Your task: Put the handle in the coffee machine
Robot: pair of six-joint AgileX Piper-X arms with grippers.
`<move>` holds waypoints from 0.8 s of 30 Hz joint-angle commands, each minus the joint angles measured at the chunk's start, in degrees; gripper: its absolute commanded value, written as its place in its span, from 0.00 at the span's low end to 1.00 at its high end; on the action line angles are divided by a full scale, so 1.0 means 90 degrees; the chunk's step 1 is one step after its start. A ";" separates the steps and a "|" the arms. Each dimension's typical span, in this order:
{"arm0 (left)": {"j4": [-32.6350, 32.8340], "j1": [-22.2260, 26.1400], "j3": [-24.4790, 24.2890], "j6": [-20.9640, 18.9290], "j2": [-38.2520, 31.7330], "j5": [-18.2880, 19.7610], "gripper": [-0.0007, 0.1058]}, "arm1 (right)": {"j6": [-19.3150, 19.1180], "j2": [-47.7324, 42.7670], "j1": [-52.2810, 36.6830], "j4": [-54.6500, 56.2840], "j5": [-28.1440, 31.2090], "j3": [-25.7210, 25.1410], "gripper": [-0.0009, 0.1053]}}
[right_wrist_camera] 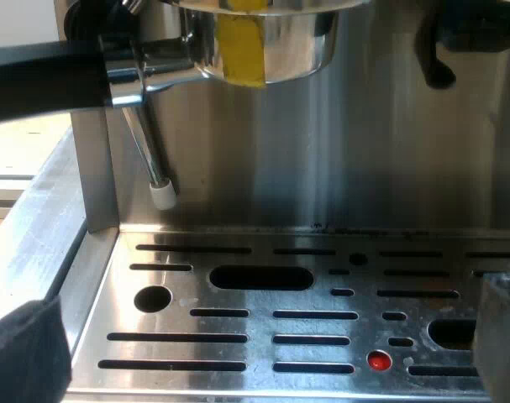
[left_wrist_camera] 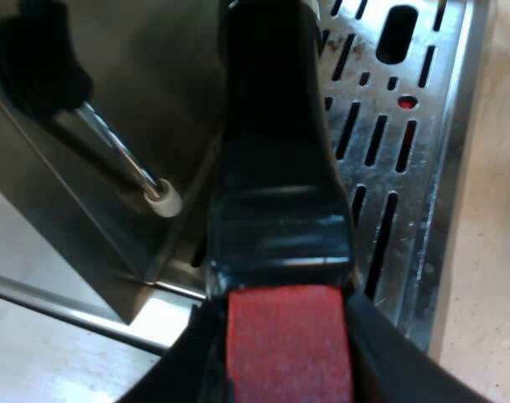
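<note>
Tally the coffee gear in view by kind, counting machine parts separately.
Steel espresso machine: 1
Round metal holder with dark, red-ended handle: 1
Thin steel steam wand, white tip: 1
Slotted steel drip tray: 1
Total: 4

The table (left_wrist_camera: pixel 490 277) is pale and sandy with tiny specks. 1 thing stands right on it: the espresso machine (left_wrist_camera: pixel 154 84). The machine's shiny metal tray (right_wrist_camera: pixel 238 336), full of long slots, sits lowest, its rim just beside the bare table.
</note>
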 commanded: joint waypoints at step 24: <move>0.1410 -0.0019 -0.0783 -0.0068 -0.0057 0.0738 0.01 | -0.0567 -0.0026 -0.0345 -0.0034 -0.0366 -0.0018 0.53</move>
